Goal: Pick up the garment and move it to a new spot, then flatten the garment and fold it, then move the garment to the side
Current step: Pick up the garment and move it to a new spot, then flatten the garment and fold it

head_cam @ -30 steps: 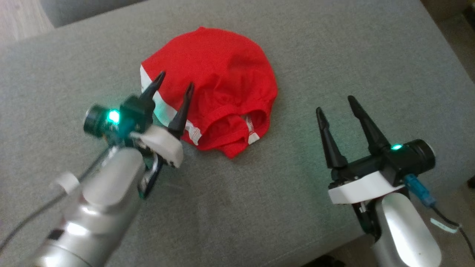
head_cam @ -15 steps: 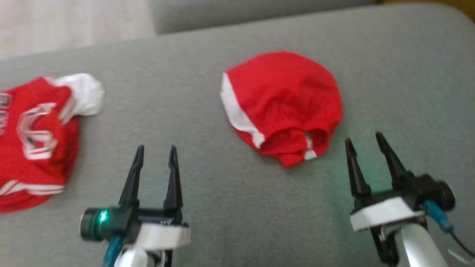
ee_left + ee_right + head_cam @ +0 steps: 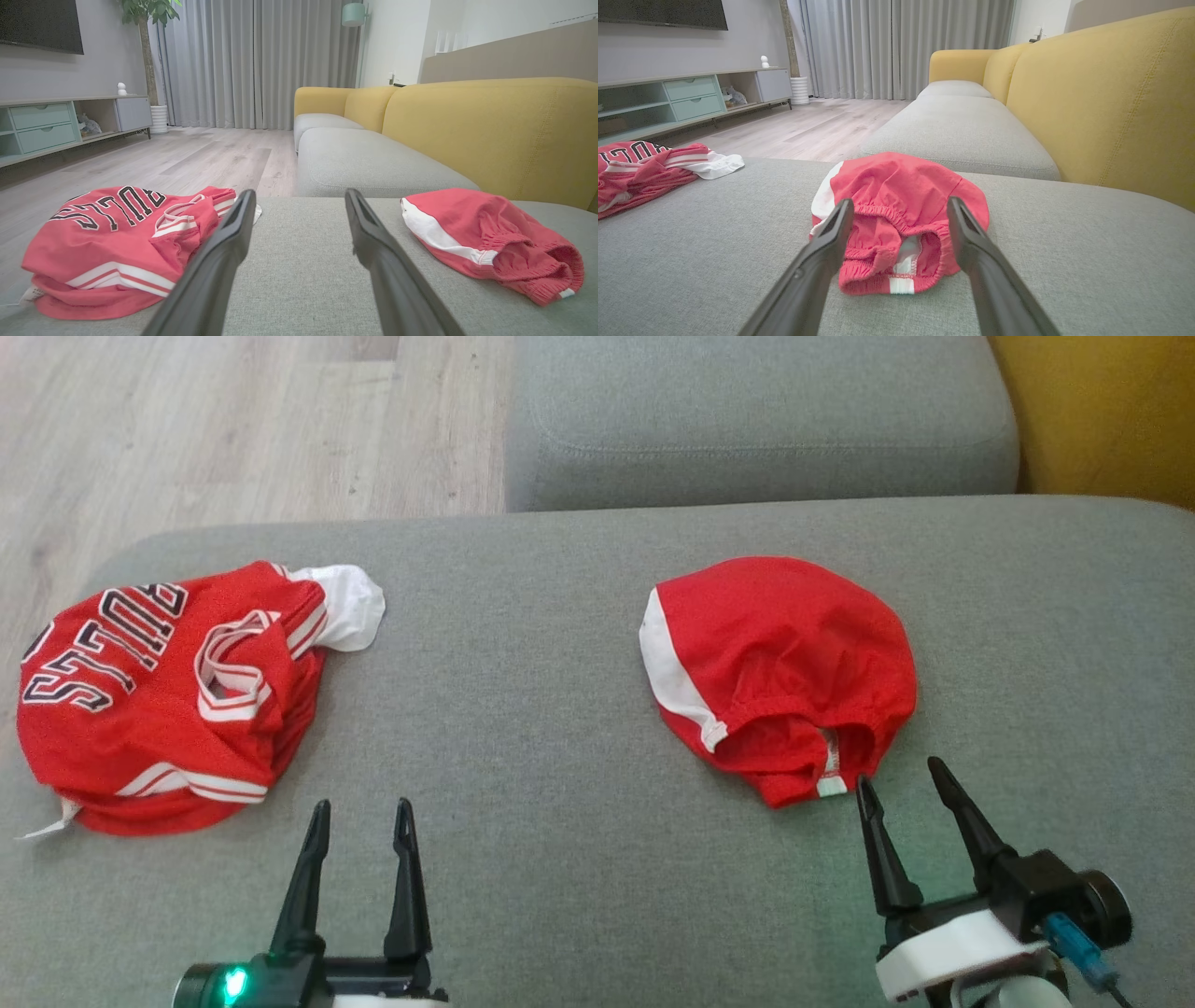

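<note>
Red cloth lies in two heaps on a grey cushion (image 3: 541, 737) that fills most of the head view. The red shorts (image 3: 780, 663) sit right of centre, bunched into a rounded mound with a white stripe down their left edge and the gathered waistband turned toward the bottom of the frame. A red jersey (image 3: 140, 709) with white trim and black-edged lettering lies crumpled at the left edge, a white piece of it sticking out at its upper right. The two garments are well apart, with bare cushion between them. The left gripper (image 3: 362, 805) rises from the lower left with its jaws spread wide and nothing between them, over bare cushion just right of the jersey. The right gripper (image 3: 900, 774), at the lower right, is likewise spread wide and holds nothing; its fingertips stand just beside the waistband, and whether they touch it is unclear. In the right wrist view the waistband opening shows between the two fingers. A wooden floor (image 3: 205, 439) fills the upper left, a second grey seat (image 3: 756, 429) the top centre, and a yellow backrest (image 3: 1102, 411) the upper right corner.
</note>
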